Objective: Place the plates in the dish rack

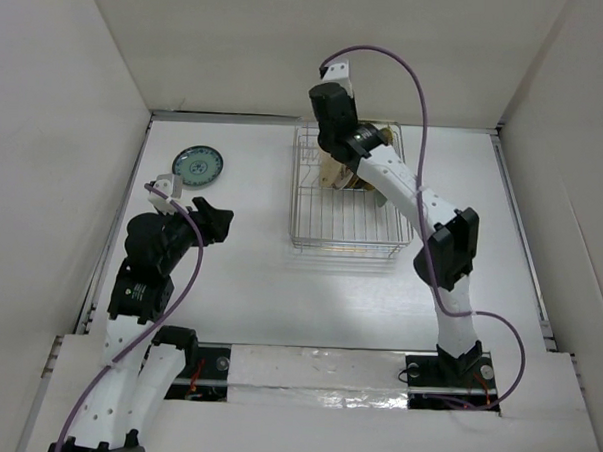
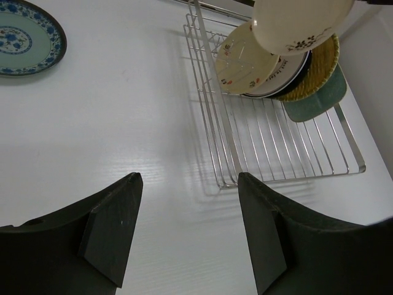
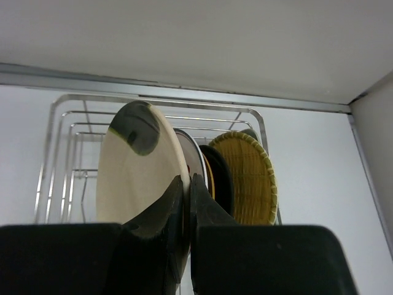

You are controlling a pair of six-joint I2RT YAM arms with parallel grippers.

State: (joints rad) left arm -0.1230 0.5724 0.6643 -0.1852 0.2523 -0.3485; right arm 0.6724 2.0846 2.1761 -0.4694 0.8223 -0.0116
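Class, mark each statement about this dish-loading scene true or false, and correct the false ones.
1. The teal patterned plate lies on the table, outside the dish rack. True.
2. The left gripper holds a plate. False: it is open and empty.
3. The right gripper pinches the cream plate above the rack. True.
4. The woven tan plate lies flat on the table. False: it stands on edge in the rack.
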